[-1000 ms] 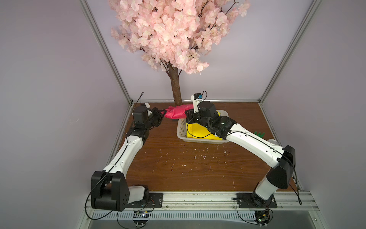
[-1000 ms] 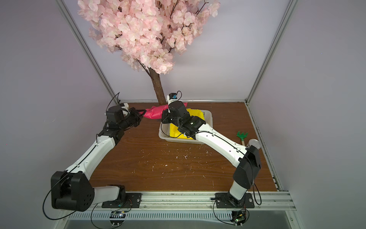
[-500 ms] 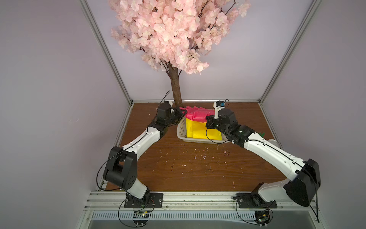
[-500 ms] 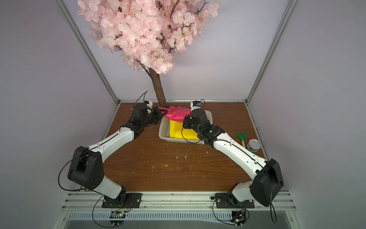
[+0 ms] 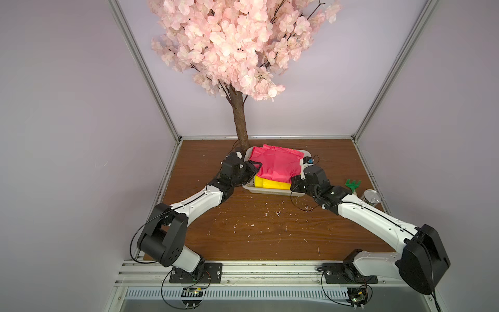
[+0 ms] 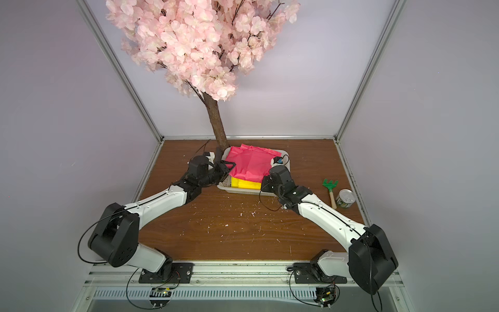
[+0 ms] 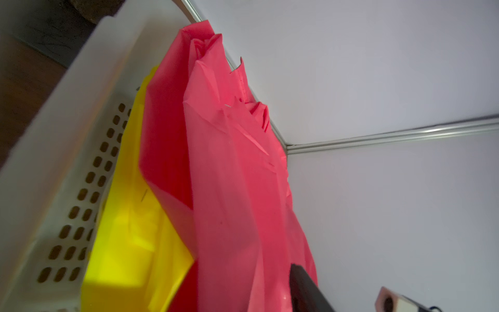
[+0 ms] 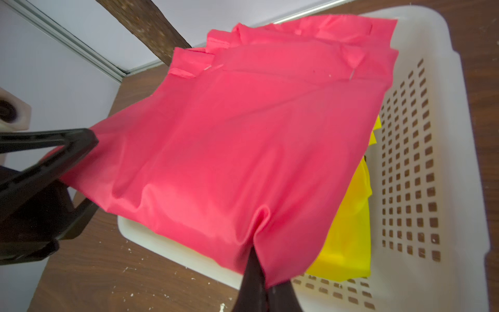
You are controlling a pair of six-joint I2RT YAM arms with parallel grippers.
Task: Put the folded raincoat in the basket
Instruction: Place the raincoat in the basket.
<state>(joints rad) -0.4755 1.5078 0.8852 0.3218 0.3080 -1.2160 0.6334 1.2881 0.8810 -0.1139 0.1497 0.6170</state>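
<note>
The folded pink raincoat (image 5: 275, 164) (image 6: 251, 164) (image 8: 243, 135) is spread over the white perforated basket (image 5: 270, 192) (image 6: 243, 190) (image 8: 432, 135), on top of a yellow folded raincoat (image 5: 272, 184) (image 8: 348, 229). My right gripper (image 5: 293, 180) (image 8: 263, 272) is shut on the pink raincoat's near right corner. My left gripper (image 5: 255, 167) (image 6: 228, 167) (image 8: 93, 173) is at its left edge, jaws apart with the edge between them. The left wrist view shows the pink raincoat (image 7: 229, 189), the basket wall (image 7: 54, 135) and only one of its fingers (image 7: 305, 291).
A tree trunk (image 5: 240, 121) stands just behind the basket's left corner, with blossom overhead. A green toy rake (image 5: 353, 185) and a tin can (image 5: 371, 197) lie right of the basket near the wall. White flecks dot the wooden table (image 5: 256, 229).
Both arms carried the pink raincoat from beside the tree rightward over the basket. The left gripper's jaws have opened; the right stays shut on the corner.
</note>
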